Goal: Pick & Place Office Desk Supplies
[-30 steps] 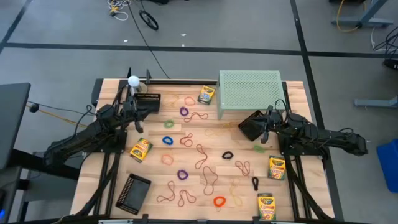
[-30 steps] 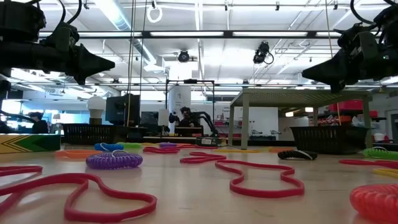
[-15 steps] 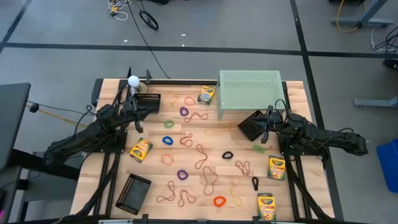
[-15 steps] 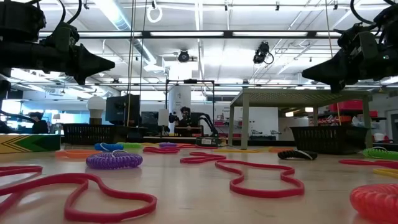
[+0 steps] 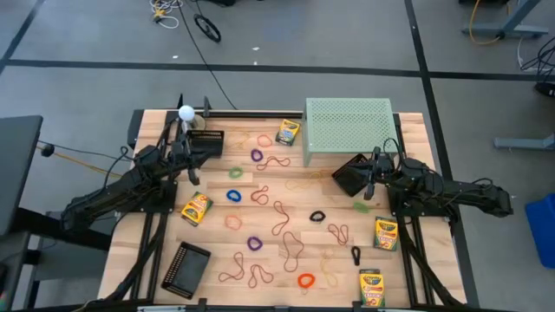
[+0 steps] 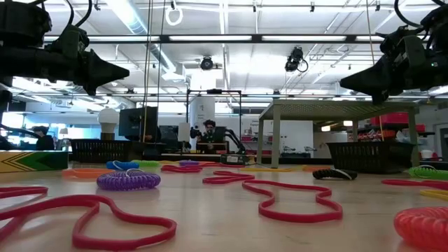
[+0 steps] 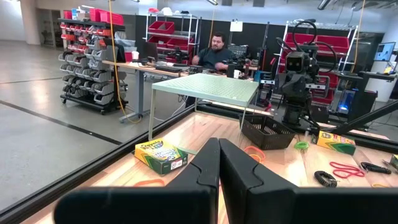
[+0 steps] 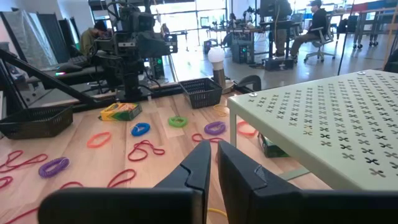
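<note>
Rubber-band loops such as a red one [image 5: 277, 162] and small rings, among them purple [image 5: 257, 156], blue [image 5: 233, 196] and orange [image 5: 305, 281], lie scattered flat on the wooden table. Crayon boxes lie near the far edge [image 5: 287, 132], on the left [image 5: 196, 209] and at the right front [image 5: 386, 233]. My left gripper [image 5: 196, 149] [image 7: 219, 148] hovers shut high over the table's far left. My right gripper [image 5: 355, 178] [image 8: 211, 149] hovers shut high at the right, beside the stand. Neither touches anything.
A pale green perforated stand [image 5: 349, 128] rises at the far right. A white ball on a base [image 5: 186, 112] is at the far left. Black mesh baskets sit below each gripper [image 6: 105, 149] [image 6: 367, 155]. A flat black tray [image 5: 186, 269] lies at the near left. People sit beyond the table.
</note>
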Robot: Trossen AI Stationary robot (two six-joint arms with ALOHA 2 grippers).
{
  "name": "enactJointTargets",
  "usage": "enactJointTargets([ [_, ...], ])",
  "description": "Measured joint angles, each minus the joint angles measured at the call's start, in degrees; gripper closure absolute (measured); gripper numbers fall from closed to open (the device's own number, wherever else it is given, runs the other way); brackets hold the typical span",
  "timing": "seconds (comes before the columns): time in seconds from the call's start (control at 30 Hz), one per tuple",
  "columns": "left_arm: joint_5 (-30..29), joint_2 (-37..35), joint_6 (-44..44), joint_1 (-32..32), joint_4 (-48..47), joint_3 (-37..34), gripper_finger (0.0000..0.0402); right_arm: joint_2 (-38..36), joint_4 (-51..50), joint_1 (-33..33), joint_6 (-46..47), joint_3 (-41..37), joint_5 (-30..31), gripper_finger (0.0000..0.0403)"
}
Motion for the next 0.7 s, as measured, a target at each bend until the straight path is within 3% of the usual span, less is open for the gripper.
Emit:
enactJointTargets([
  [0.7,0.0,0.0,0.0,0.0,0.0,0.0,0.0394,0.0,1.2,0.0,0.1,0.0,0.0,0.0364],
])
